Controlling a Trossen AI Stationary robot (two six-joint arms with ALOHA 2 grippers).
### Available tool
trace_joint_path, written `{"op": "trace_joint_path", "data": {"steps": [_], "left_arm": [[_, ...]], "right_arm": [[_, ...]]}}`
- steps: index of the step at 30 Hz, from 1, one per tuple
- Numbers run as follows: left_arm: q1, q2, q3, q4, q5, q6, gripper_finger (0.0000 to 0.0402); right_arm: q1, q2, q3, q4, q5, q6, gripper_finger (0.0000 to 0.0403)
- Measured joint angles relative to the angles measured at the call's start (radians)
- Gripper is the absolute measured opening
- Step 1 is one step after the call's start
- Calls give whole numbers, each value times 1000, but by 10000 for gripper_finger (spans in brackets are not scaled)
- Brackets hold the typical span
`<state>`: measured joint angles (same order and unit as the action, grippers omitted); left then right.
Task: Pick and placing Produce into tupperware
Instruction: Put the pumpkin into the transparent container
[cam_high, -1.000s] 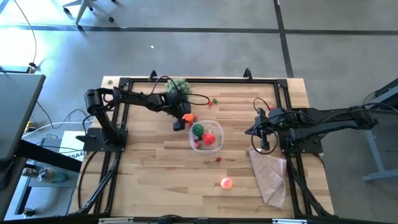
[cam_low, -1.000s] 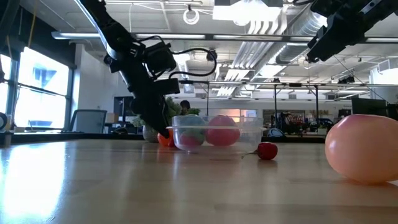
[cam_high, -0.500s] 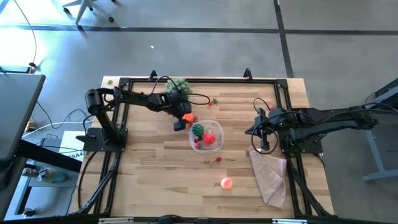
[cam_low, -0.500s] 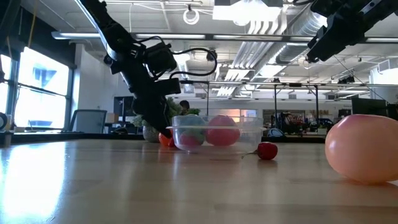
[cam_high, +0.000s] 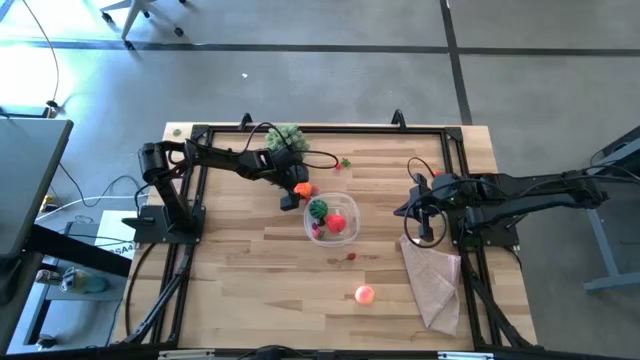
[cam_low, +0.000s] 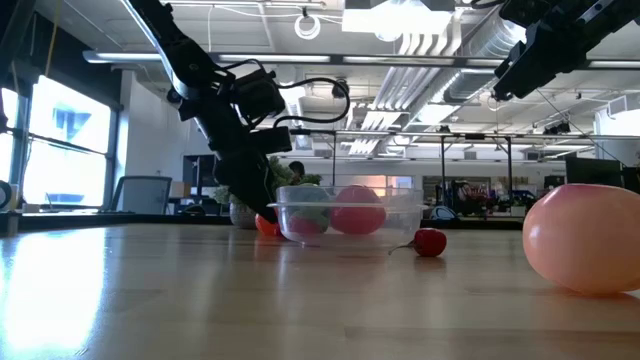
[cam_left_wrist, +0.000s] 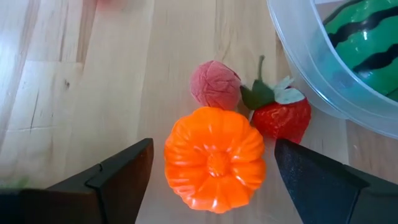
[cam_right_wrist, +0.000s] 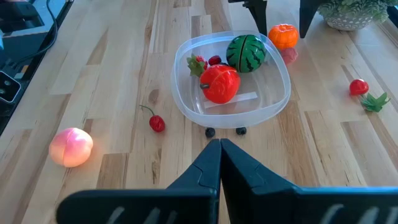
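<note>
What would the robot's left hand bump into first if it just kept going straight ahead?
Most likely the orange pumpkin: it sits right between the open left hand's fingers, with a strawberry and the tupperware just beyond.

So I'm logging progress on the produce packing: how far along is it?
Partly done. The tupperware already holds a toy watermelon, a red tomato and a strawberry. In hand: the left gripper, fingers open, straddles the orange pumpkin, not yet gripped. Left on the table: a pink raspberry, another strawberry, a cherry and a peach. The right gripper waits shut.
</note>
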<state>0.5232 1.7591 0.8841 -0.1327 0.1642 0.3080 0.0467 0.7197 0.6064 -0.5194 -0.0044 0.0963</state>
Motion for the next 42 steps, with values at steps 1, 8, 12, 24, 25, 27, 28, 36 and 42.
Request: {"op": "trace_joint_path", "data": {"steps": [1, 8, 12, 24, 25, 27, 28, 36, 42], "left_arm": [[0, 5, 0, 9, 0, 0, 320], [-1, 28, 0, 22, -1, -6, 316], [0, 28, 0, 25, -10, -6, 315], [-8, 28, 0, 25, -22, -2, 264], [-8, 28, 0, 25, -22, -2, 259], [-8, 28, 0, 25, -20, -2, 251], [-8, 28, 0, 24, -19, -2, 247], [-8, 28, 0, 23, -19, -1, 248], [-8, 27, 0, 23, -19, -1, 239]], "right_arm": [[0, 0, 0, 0, 0, 0, 0], [0, 0, 0, 0, 0, 0, 0], [0, 0, 0, 0, 0, 0, 0], [0, 0, 0, 0, 0, 0, 0], [0, 0, 0, 0, 0, 0, 0], [0, 0, 0, 0, 0, 0, 0], [0, 0, 0, 0, 0, 0, 0], [0, 0, 0, 0, 0, 0, 0], [0, 0, 0, 0, 0, 0, 0]]}}
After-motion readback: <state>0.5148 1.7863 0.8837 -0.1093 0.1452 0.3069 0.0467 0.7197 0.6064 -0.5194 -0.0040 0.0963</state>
